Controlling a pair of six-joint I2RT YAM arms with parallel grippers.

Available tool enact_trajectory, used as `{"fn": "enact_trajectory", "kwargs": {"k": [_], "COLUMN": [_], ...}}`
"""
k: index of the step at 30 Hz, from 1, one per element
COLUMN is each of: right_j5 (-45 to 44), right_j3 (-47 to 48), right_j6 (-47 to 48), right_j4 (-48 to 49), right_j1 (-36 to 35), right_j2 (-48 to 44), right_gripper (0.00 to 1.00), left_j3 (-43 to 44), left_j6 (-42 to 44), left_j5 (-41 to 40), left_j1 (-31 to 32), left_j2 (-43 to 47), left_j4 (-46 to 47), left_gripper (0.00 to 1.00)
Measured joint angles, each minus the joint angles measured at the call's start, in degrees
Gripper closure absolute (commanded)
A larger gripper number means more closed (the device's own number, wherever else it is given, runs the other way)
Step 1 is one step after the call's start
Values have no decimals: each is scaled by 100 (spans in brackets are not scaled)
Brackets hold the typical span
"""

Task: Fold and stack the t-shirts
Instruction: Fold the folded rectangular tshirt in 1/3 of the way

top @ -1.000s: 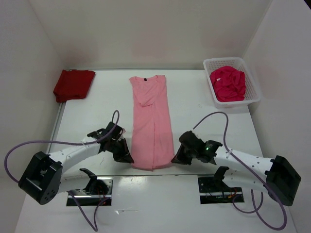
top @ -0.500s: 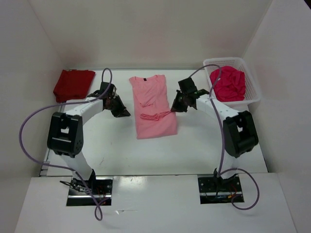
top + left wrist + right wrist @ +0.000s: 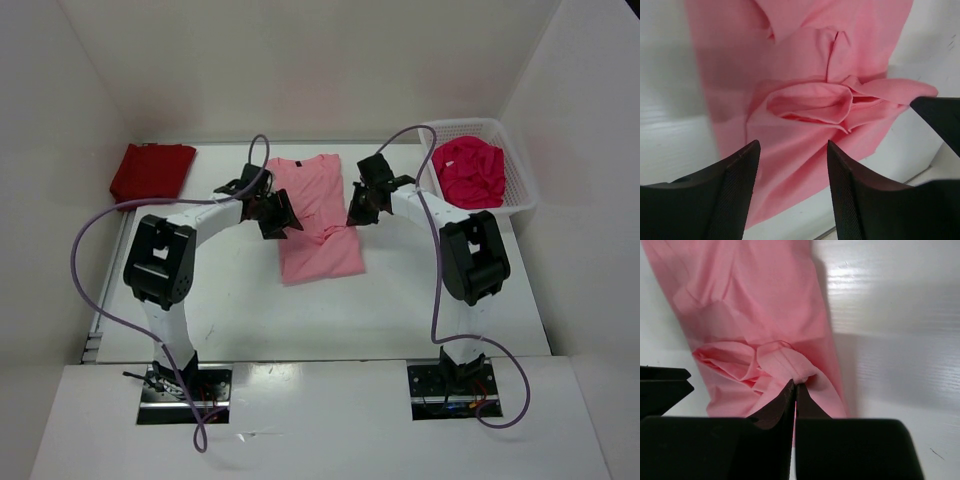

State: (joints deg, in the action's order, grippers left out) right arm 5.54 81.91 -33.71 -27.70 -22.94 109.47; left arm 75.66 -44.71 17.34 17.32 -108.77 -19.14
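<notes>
Light pink shirt (image 3: 320, 255): lay mid-table (image 3: 420, 290), lower half doubled up, hem bunched in a rumpled ridge.
Left gripper (image 3: 793, 145): fingers parted, nothing between them, over the ridge's left end.
Right gripper (image 3: 795, 385): closed tight and seemingly nipping the hem's right end, though the tips hid the contact.
Dark red shirt (image 3: 150, 172): folded, far left corner.
Magenta shirt (image 3: 468, 172): heaped in the white basket (image 3: 522, 190), far right.

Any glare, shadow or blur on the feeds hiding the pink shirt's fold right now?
Top external: evenly lit and sharp, with soft shadows only; the light pink shirt is clear. Left wrist: the fold is crisp; the open left tool looks dark and slightly soft. Right wrist: glare on the table, a grey shadow band beside the shirt; the right tool pinches the cloth.
</notes>
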Motion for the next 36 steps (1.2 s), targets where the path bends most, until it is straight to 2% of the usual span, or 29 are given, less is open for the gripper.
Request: {"fn": "enact_trajectory", "kwargs": {"k": [3,13,15,19,29,36], "right_j5": [20,118,122,138,232,247], "right_j3": [-146,-243,-286,-339,-365,-387], "right_j6": [20,22,22,24,35,35], "right_j4": [-24,63,68,101,140,153], "right_j1": [0,2,2,2,2,2], "right_j2": [0,-2,-4,-11,-13,-15], "right_gripper": [100,100,100,100,100,100], "left_j3": [61,201,251,275,323,323], "left_j6": [-4,83,105,98,83,-59], "left_j5": [-142,-809,-831,-807,-684,-603], "left_j1": [153,17,17,22,107,170], "left_j2": [-190,-417,-485,-581,-590,-625], "left_j4": [63,48,42,42,57,76], "left_gripper": [36,39,40,49,54,80]}}
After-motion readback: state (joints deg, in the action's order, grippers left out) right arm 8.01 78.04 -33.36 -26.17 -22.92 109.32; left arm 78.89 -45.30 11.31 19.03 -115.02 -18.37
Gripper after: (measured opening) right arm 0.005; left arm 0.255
